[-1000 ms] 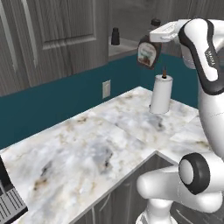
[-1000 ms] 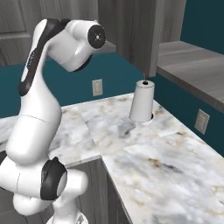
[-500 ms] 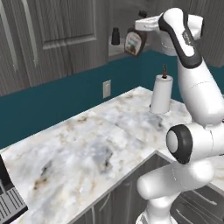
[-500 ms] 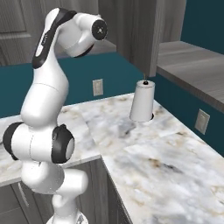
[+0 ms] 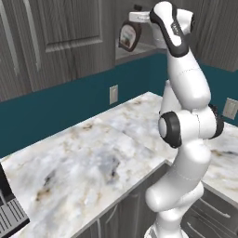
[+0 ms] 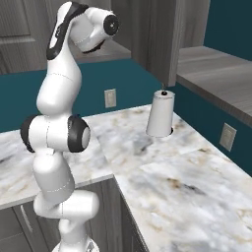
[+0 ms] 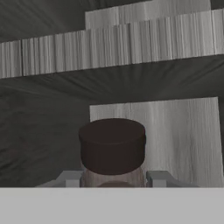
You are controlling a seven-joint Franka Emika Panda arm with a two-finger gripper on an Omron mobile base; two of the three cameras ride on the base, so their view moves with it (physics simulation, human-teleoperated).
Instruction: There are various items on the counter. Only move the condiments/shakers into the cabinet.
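Note:
My gripper (image 5: 141, 14) is shut on the dark brown squeeze bottle (image 5: 128, 36) with a pale label. It holds the bottle near its cap, tilted, high in front of the dark grey cabinet (image 5: 69, 37) and just above its shelf (image 5: 139, 50). In the hand view the bottle's dark cap (image 7: 112, 146) sits between the two fingers (image 7: 70, 178), with my gripper (image 7: 113, 181) facing the wood-grain cabinet interior (image 7: 166, 140). The marble counter (image 5: 93, 153) lies far below.
A white paper towel roll (image 6: 161, 114) stands at the back of the counter (image 6: 187, 167) by the teal wall. Wall outlets (image 5: 113, 94) sit above the counter. An open grey shelf (image 6: 216, 64) runs along the right wall. Grey drawers (image 6: 19, 221) are below.
The arm has swung left and up, carrying the squeeze bottle closer to the cabinet shelf. It now covers the small dark shaker seen there earlier, and the arm hides the paper towel roll in the left view.

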